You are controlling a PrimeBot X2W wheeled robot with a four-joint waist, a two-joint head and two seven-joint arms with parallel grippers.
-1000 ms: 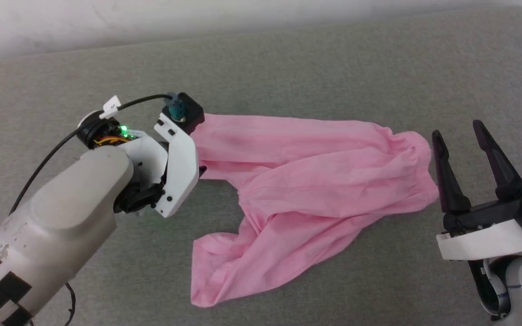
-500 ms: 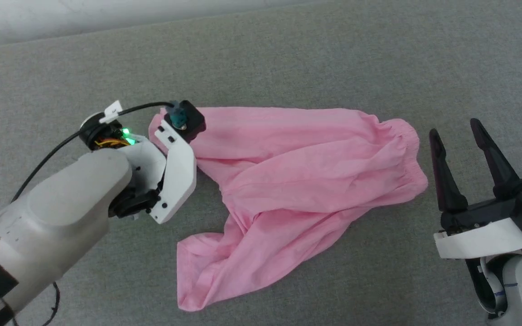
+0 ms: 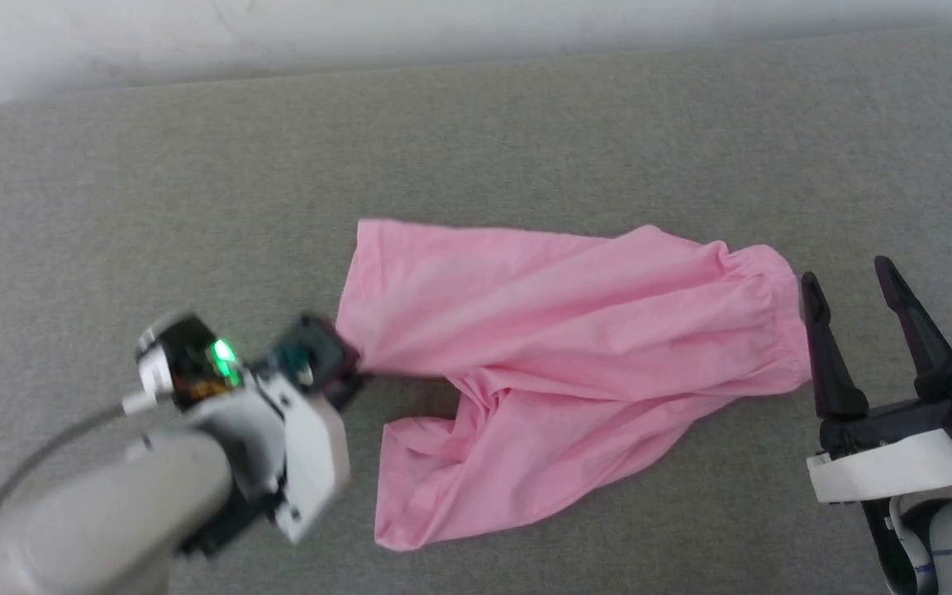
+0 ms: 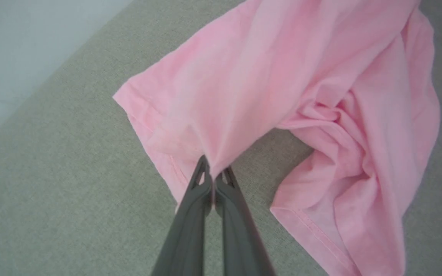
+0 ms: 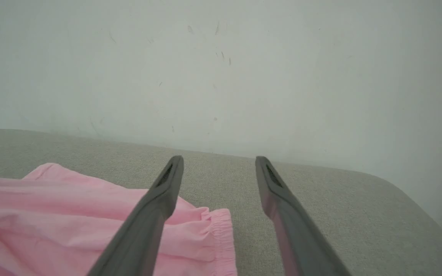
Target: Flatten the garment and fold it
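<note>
A pair of light-pink shorts [image 3: 575, 330] lies rumpled across the middle of a grey fabric-covered counter [image 3: 525, 124], with a pale wall [image 5: 221, 57] behind it. At the shorts' left end, the left gripper [image 4: 213, 172] has its two dark fingers pressed together on a pinch of cloth near one leg's hem. The fabric fans out from that pinch (the arm itself looks blurred in the head view). The second leg [image 3: 443, 479] lies crumpled nearer the robot. The gathered waistband [image 3: 778, 314] lies at the right end, just beside the right gripper [image 3: 848, 277], whose fingers stand wide apart, holding nothing.
</note>
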